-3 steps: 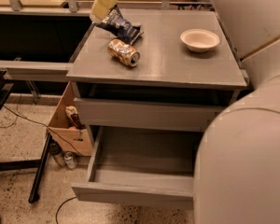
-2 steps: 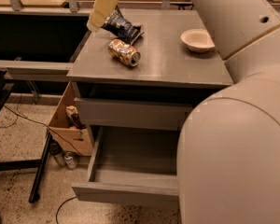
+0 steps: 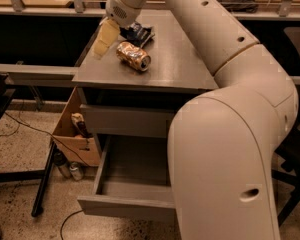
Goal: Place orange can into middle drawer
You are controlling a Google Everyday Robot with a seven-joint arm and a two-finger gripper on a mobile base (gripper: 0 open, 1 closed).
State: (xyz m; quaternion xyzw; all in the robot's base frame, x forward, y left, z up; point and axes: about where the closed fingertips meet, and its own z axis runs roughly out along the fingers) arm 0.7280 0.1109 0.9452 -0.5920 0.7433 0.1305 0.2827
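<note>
Left of orange can (image 3: 133, 56) | claw (image 3: 103, 39) now lower | state cannot tell | middle drawer (image 3: 124, 207) open

1. The gripper (image 3: 103, 39) hung over the left edge of the cabinet top (image 3: 175, 59), just left of the orange can (image 3: 133, 56). Whether it touched the can could not be told.
2. The wrist above it covered part of the dark blue snack bag (image 3: 140, 33) behind the can.
3. The robot arm (image 3: 230, 134) blocked the right side of the cabinet top.
4. The middle drawer (image 3: 125, 181) stood open, but the arm hid its right end.
5. The upper drawer front (image 3: 125, 120) lost its right end behind the arm too.
6. The cardboard box (image 3: 72, 144) held things too dim to name.
7. The arm ran off the bottom edge.
</note>
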